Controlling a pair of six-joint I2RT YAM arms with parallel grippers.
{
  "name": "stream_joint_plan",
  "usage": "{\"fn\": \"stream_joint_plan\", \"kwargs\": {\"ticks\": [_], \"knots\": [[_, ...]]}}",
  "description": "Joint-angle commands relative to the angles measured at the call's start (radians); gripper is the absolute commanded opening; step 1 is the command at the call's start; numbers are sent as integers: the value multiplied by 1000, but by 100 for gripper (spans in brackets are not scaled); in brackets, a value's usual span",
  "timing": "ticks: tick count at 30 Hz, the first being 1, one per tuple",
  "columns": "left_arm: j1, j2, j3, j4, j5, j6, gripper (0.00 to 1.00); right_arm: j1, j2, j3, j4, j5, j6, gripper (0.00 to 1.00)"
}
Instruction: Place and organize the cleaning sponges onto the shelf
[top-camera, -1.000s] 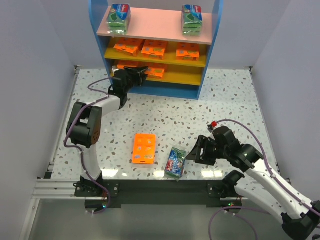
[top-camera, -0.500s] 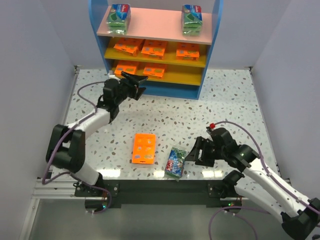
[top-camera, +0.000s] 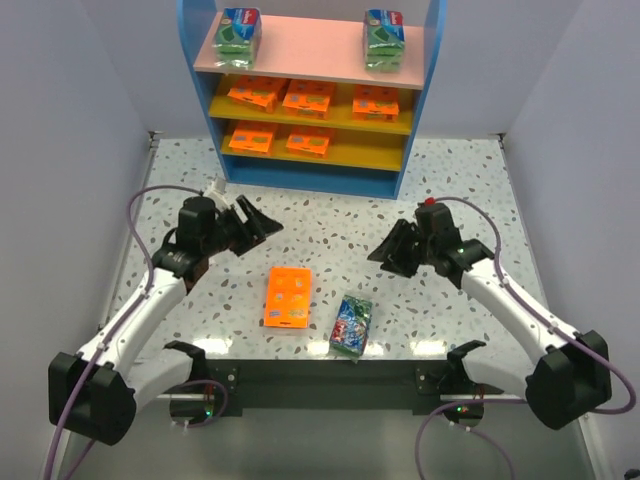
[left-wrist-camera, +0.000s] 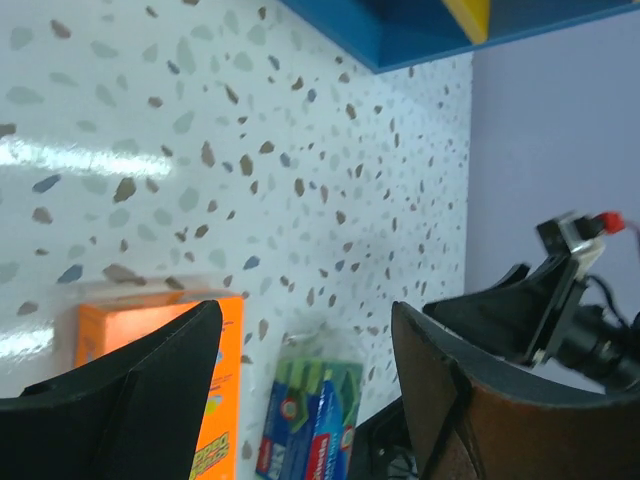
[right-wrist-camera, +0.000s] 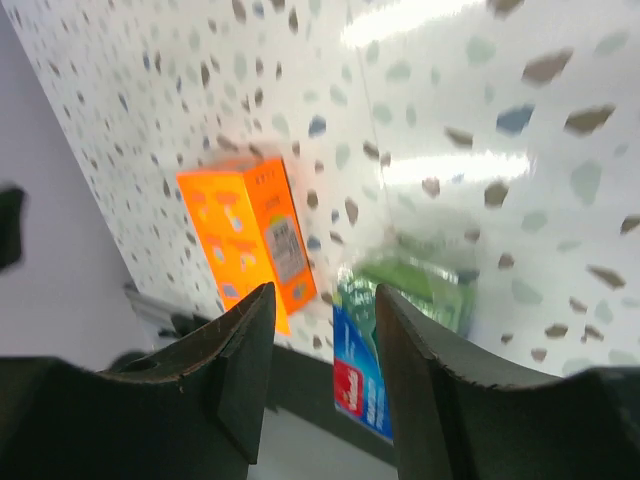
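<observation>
bright, even overhead light — glare streaks on the table; right wrist view blurred.

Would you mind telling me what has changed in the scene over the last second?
The left end effector pulled back from the lower yellow board of the shelf toward the near side, and is open and empty. The right end effector, also open, moved away from the green-and-blue pack toward the shelf. That pack, the orange pack beside it and the shelved packs stayed put.

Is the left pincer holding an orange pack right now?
No, the left pincer is open and empty; the loose orange pack lies on the table.
</observation>
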Motion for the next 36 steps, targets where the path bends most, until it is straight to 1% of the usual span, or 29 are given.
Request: {"fn": "stream_joint_plan", "kwargs": {"ticks": [1, 3, 4, 5, 6, 7, 8, 10, 12, 13, 14, 15, 16, 20, 24, 28, 32, 36], "knots": [[11, -73, -35, -201, 8, 143, 73, -88, 60, 109, 58, 6, -65, 49], [13, -119, -78, -220, 17, 143, 73, -136, 97, 132, 101, -39, -64, 48], [13, -133, -92, -223, 29, 136, 73, -189, 106, 140, 168, -62, -46, 45], [14, -148, -107, -226, 37, 129, 73, -215, 115, 145, 200, -106, -26, 37], [14, -173, -125, -229, 43, 125, 73, -241, 137, 149, 240, -131, 22, 34], [14, -184, -135, -231, 57, 116, 73, -284, 146, 149, 338, -157, 54, 29], [14, -194, -145, -229, 66, 114, 73, -304, 161, 154, 371, -174, 85, 16], [14, -213, -162, -244, 72, 117, 72, -352, 224, 192, 469, -191, 154, 1], [14, -230, -170, -266, 79, 123, 71, -372, 281, 230, 526, -214, 217, 0], [14, -236, -171, -274, 77, 129, 71, -380, 351, 273, 596, -226, 232, 0], [14, -243, -171, -287, 79, 129, 71, -381, 383, 305, 604, -235, 244, 0], [14, -259, -173, -294, 77, 132, 71, -381, 425, 371, 607, -252, 254, 0], [14, -266, -173, -298, 88, 140, 70, -381, 480, 401, 616, -255, 260, 0], [14, -282, -162, -341, 141, 183, 70, -394, 584, 502, 629, -234, 275, 0], [14, -302, -156, -409, 160, 231, 69, -420, 669, 576, 662, -220, 326, 0], [14, -348, -159, -450, 157, 228, 69, -438, 717, 629, 656, -205, 330, 0], [14, -372, -178, -449, 158, 202, 69, -453, 779, 700, 650, -211, 340, 0], [14, -365, -181, -444, 164, 197, 68, -466, 844, 807, 621, -231, 335, 0]]}}
